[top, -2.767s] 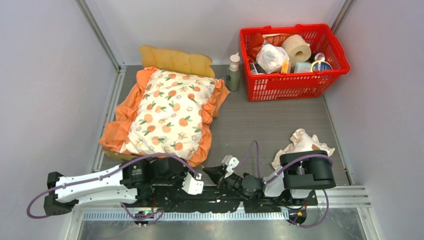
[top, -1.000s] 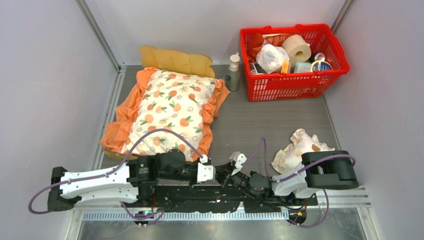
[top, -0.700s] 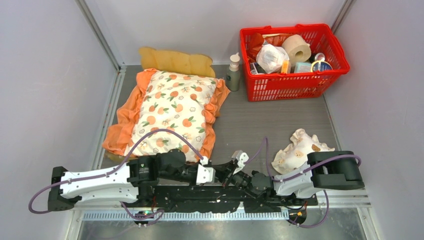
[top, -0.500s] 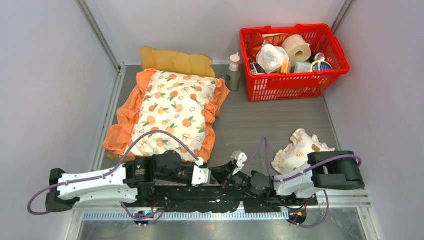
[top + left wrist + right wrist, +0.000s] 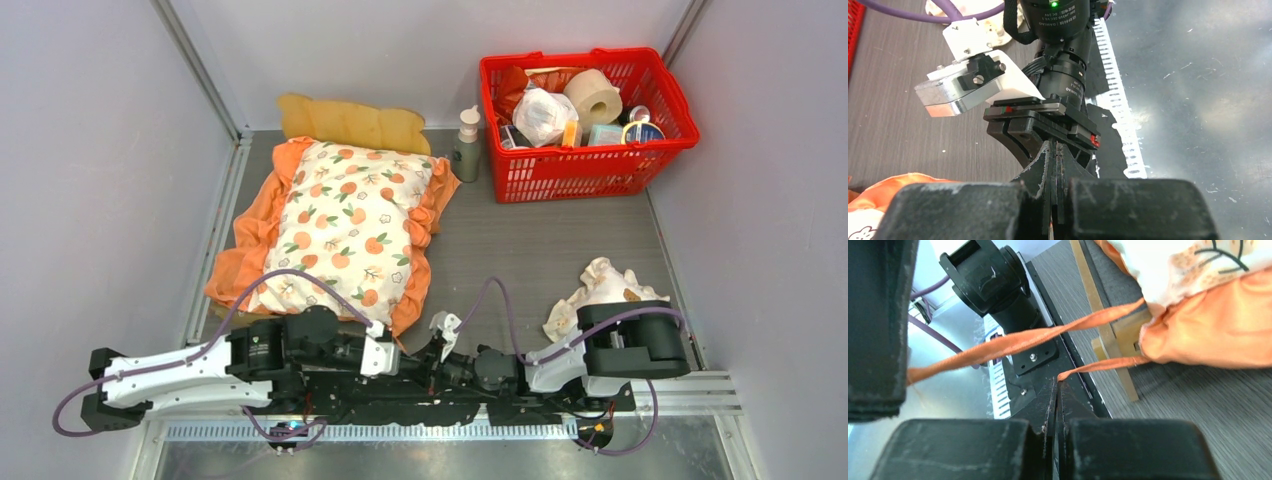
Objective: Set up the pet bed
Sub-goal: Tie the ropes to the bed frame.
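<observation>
Two grippers meet nose to nose at 6 o'clock on the grey table, just in front of the arm bases. The left gripper has its fingers pressed flat together, and its wrist view shows a sliver of orange tie between them. The right gripper is likewise clamped narrow. The end of a thin orange tie runs taut from the cushion's ruffle straight to its fingertips and appears pinched there. A second orange tie stretches above it, from the same ruffle to a dark block at the 9 o'clock edge of the right wrist view. The left gripper appears to hold that end.

The pet bed lies at 10 o'clock on the table, with its wavy light-wood headboard towards the back wall. Most of the frame is covered by the cream orange-print cushion, whose orange ruffles spill over the sides. The right wrist view shows a pale wooden rail of the frame beside the near ruffle.

A pump bottle stands at 12 o'clock, just beside the cushion's far corner. A red basket full of oddments sits at 1 o'clock. A small frilled pillow lies at 3 o'clock, touching the right arm's housing.
</observation>
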